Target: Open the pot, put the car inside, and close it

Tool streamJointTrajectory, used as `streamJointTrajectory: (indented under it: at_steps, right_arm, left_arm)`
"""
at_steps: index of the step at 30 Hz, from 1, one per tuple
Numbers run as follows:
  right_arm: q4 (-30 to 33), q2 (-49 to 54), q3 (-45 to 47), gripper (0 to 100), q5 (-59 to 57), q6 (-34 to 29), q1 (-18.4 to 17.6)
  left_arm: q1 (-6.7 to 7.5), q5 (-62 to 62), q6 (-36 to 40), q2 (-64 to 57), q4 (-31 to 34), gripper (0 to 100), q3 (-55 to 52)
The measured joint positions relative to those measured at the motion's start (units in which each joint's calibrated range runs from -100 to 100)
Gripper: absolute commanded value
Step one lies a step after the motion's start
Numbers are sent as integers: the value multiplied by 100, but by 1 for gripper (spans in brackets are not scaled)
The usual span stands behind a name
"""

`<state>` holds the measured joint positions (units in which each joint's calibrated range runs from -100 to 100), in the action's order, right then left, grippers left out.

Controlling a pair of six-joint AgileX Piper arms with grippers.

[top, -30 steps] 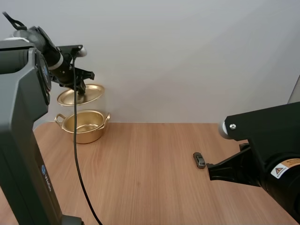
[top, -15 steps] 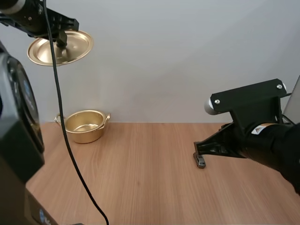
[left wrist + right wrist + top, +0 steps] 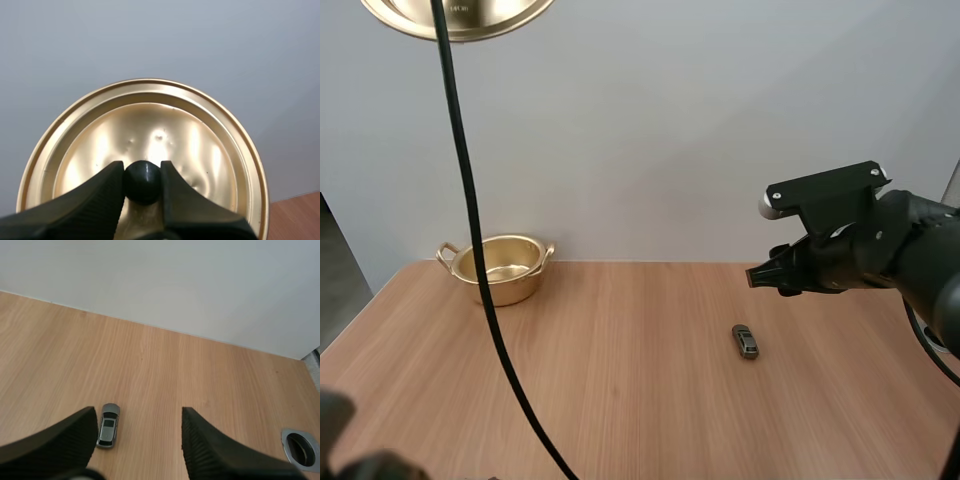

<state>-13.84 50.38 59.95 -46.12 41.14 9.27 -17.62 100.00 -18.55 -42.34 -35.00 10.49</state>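
your left gripper (image 3: 142,172) is clamped on the small black knob (image 3: 142,181) of the gold lid (image 3: 150,125). the two fingers press it from either side, tips almost meeting around it. the lid hangs from that pinch with its top face turned to the camera.

your right gripper (image 3: 137,426) is spread wide, ribbed inner faces turned toward each other and nothing between them. it touches nothing. the car (image 3: 108,425) lies on the table (image 3: 200,375) beneath it, close by one fingertip (image 3: 90,415) rather than centred in the gap.

count: one pot, one lid, one car, two grippers.

from the high view you get the layout. the pot (image 3: 500,268) stands open and upright at the far left of the table (image 3: 620,400), near the wall, with its two handles out to the sides. the lid (image 3: 460,15) is held high above it, well clear of the rim. the car (image 3: 746,341) lies on bare wood toward the right, well apart from the pot. the right gripper (image 3: 758,276) hovers off the surface, just beyond the car.

the left wrist view gives you the grip on the knob up close. the right wrist view gives you the spread of the fingers and a round metal-rimmed hole (image 3: 301,448) in the tabletop, off to one side.
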Motion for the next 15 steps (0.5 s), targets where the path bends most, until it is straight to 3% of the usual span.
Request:
streamJointTrajectory:
  at_steps: [5, 10, 15]
  right_arm:
    - [-274, -915, -400, 88, -558, 76, 0]
    - [-776, -1886, -863, 87, -1474, 576, 0]
    - [-1228, -2571, -1179, 81, -2115, 759, 0]
  left_arm:
    - [0, 0, -18, -224, -71, 0, 0]
    - [0, 0, -18, -224, -114, 0, 0]
    - [0, 0, -18, -224, -114, 0, 0]
